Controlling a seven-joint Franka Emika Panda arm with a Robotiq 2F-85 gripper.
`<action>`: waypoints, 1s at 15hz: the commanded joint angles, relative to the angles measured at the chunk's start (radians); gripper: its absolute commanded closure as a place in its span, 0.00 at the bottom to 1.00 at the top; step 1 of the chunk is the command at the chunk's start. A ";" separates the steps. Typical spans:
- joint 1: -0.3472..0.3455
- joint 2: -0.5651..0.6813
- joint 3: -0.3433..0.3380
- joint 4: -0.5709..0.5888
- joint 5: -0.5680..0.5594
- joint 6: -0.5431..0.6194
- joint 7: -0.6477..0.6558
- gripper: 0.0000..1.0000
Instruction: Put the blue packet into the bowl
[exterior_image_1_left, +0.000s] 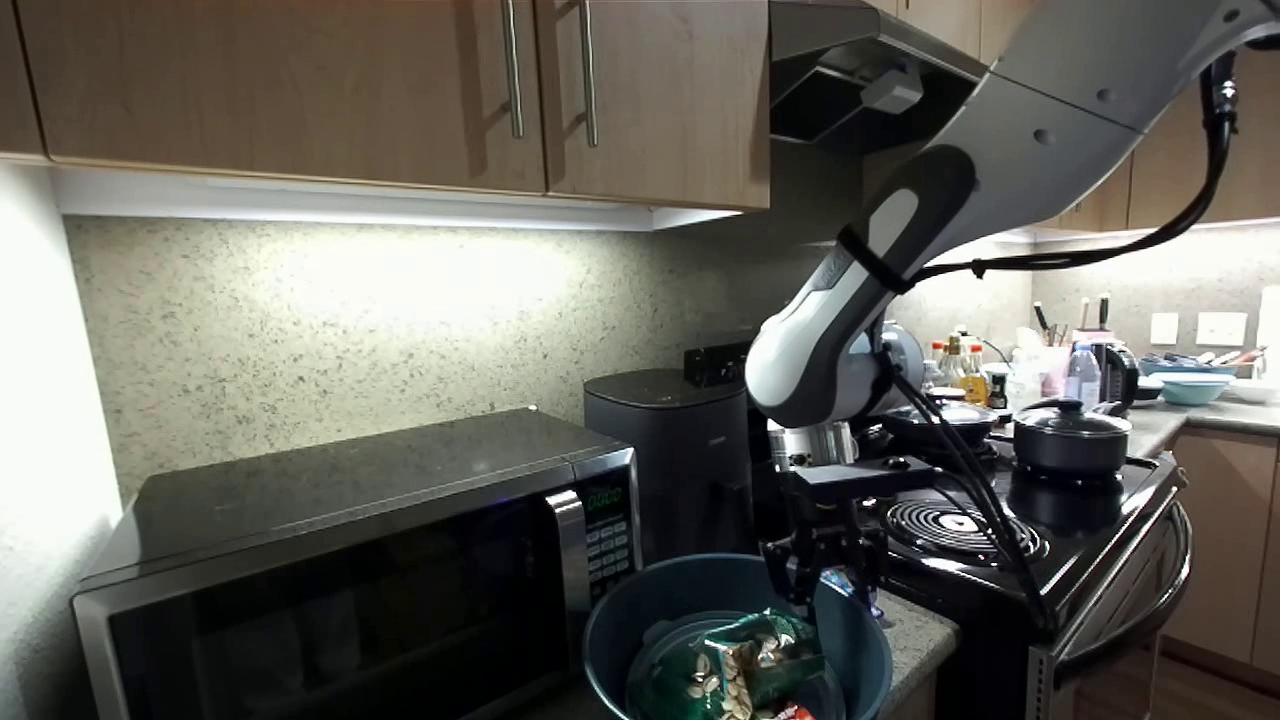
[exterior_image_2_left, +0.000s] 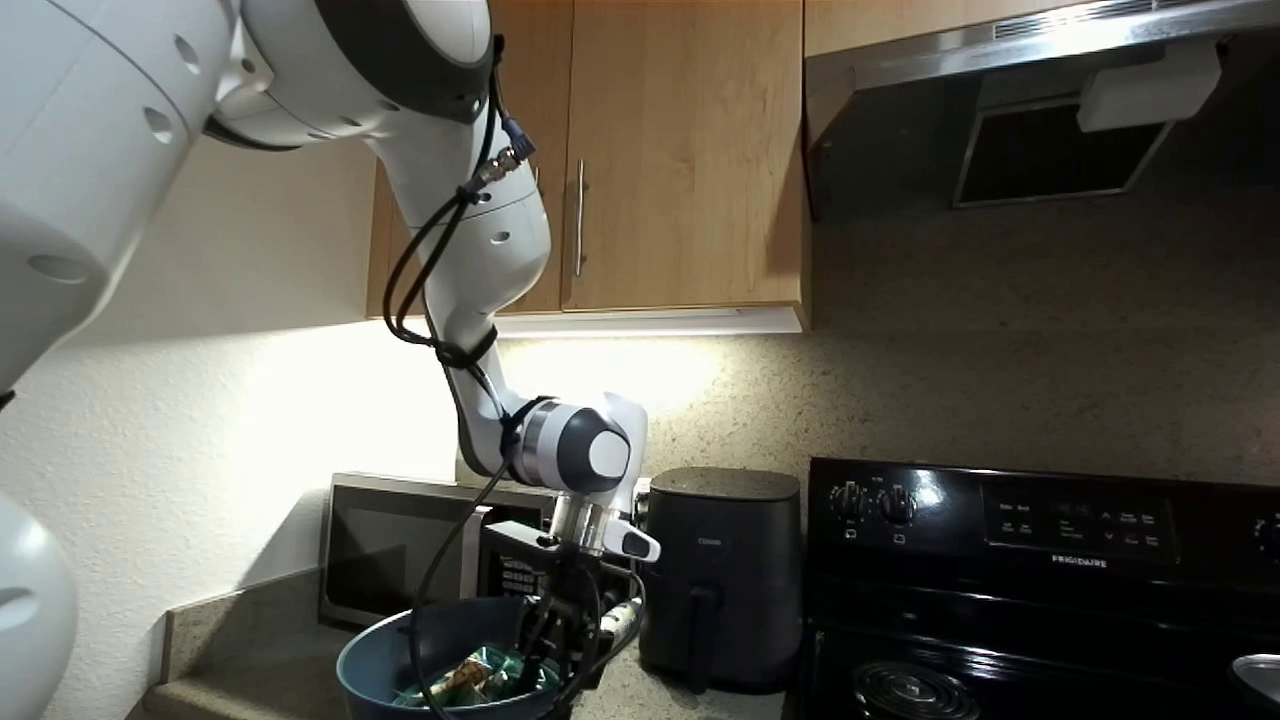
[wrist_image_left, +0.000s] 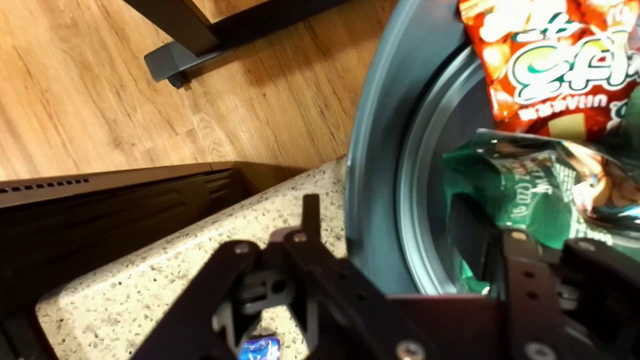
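Fingers (wrist_image_left: 469, 235) apart near bowl (wrist_image_left: 366, 160) rim; blue packet (wrist_image_left: 260, 349) on counter (wrist_image_left: 125, 300).

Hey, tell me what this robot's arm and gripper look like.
The arm is white and pale grey, smoothly rounded, with dark panels. Black cables are tied to it with black straps. A silver metal collar leads to the gripper, which is black, jointed and bolted.

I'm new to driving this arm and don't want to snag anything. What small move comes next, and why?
Probably raise the pincer slightly, clear for shifting toward the blue packet, which lies on the counter outside the bowl; in the wrist view the pincer stands open across the bowl's rim.
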 joint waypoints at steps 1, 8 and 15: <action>0.003 -0.031 -0.010 -0.019 -0.025 0.077 0.041 0.02; -0.016 -0.061 -0.076 -0.044 -0.039 0.270 0.136 0.00; -0.048 -0.119 -0.110 -0.081 -0.006 0.322 0.189 0.00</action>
